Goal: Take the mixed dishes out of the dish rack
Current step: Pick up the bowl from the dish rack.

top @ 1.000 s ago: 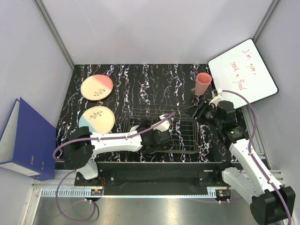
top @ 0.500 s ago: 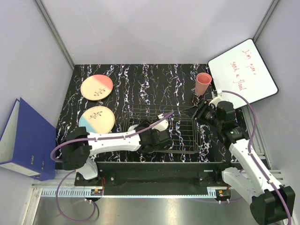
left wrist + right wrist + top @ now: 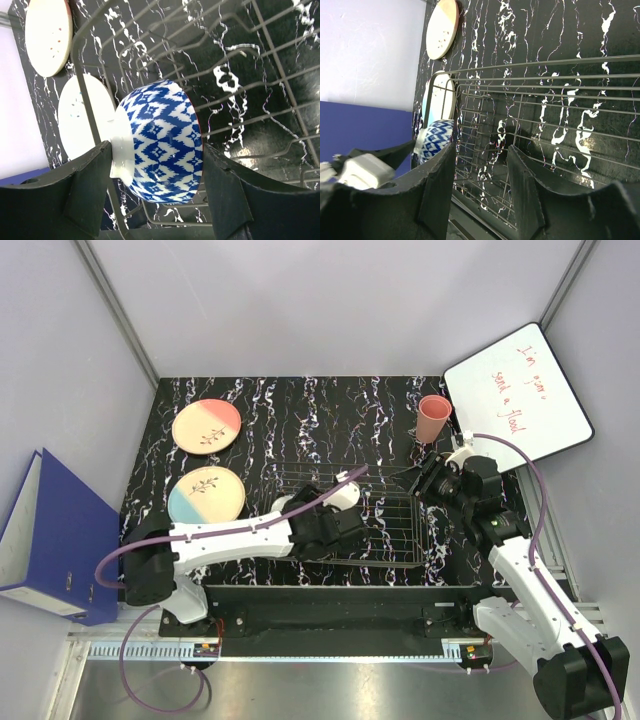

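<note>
The blue-and-white patterned bowl [image 3: 165,135] is held on its side above the left part of the wire dish rack [image 3: 400,540]. My left gripper [image 3: 157,150] is shut on it, one finger [image 3: 90,195] on the white base and the other on the rim. From above the bowl [image 3: 342,500] shows white just beyond the left gripper [image 3: 335,518]. My right gripper [image 3: 415,478] is open and empty over the rack's far right corner; its view shows bare rack wires [image 3: 560,125] and the bowl [image 3: 435,140] in the distance.
A pink/cream plate [image 3: 206,426] and a light blue/cream plate [image 3: 206,495] lie on the table left of the rack. A pink cup [image 3: 432,418] stands upright behind the rack's right end. A whiteboard [image 3: 520,390] leans at the right; a blue binder [image 3: 50,535] stands at the left.
My left gripper has risen a little with the bowl, and the left arm's elbow has swung left. The right arm has not moved.
</note>
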### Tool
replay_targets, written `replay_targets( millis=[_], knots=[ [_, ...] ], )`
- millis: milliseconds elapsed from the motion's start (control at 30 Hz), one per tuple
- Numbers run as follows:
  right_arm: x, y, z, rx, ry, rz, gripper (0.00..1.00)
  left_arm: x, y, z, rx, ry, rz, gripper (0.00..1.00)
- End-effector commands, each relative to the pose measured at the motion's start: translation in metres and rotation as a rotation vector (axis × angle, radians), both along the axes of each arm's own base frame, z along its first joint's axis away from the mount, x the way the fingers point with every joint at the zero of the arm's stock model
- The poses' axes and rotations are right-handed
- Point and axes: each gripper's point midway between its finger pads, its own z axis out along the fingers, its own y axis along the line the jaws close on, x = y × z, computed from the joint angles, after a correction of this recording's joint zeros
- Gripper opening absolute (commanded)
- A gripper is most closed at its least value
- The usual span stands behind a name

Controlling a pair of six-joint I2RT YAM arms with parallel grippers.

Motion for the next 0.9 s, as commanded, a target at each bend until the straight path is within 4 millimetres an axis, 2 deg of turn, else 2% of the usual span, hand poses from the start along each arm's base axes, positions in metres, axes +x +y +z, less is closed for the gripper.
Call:
replay_targets(
  millis=[0, 33, 267, 367, 467, 500, 533, 600, 633, 667, 733, 867],
  knots=[
    [0.003, 0.002, 0.012, 0.013, -0.054, -0.003, 0.54, 0.013, -0.006, 0.056, -0.137, -0.119, 0.028, 0.03],
    [0.003, 0.002, 0.012, 0.012, -0.055, -0.003, 0.54, 0.014, -0.008, 0.060, -0.157, -0.122, 0.029, 0.00],
    [0.002, 0.002, 0.012, 0.015, -0.057, -0.002, 0.54, 0.014, -0.012, 0.065, -0.183, -0.121, 0.021, 0.00],
    [0.001, 0.001, 0.015, 0.011, -0.066, -0.005, 0.54, 0.013, -0.012, 0.079, -0.261, -0.138, 0.032, 0.00],
    [0.002, -0.004, 0.022, -0.006, -0.081, -0.027, 0.54, 0.014, -0.013, 0.111, -0.416, -0.159, 0.031, 0.00],
    [0.003, -0.005, 0.029, -0.012, -0.100, -0.032, 0.54, 0.013, -0.008, 0.129, -0.495, -0.168, 0.027, 0.00],
    [0.003, -0.008, 0.034, -0.018, -0.114, -0.048, 0.54, 0.010, -0.017, 0.140, -0.611, -0.137, -0.007, 0.00],
    [0.002, -0.012, 0.044, -0.031, -0.133, -0.063, 0.54, 0.018, -0.010, 0.157, -0.762, -0.125, 0.009, 0.00],
    [0.001, -0.014, 0.050, -0.031, -0.149, -0.074, 0.54, 0.010, -0.015, 0.177, -0.926, -0.091, -0.065, 0.00],
    [-0.001, -0.015, 0.053, -0.033, -0.154, -0.077, 0.54, 0.021, -0.005, 0.185, -0.996, -0.106, -0.046, 0.00],
    [-0.005, -0.016, 0.063, -0.022, -0.180, -0.075, 0.54, 0.019, -0.003, 0.209, -1.174, -0.095, -0.118, 0.00],
    [-0.012, -0.012, 0.073, 0.005, -0.200, -0.047, 0.54, 0.008, -0.017, 0.236, -1.358, -0.041, -0.278, 0.00]
  ],
)
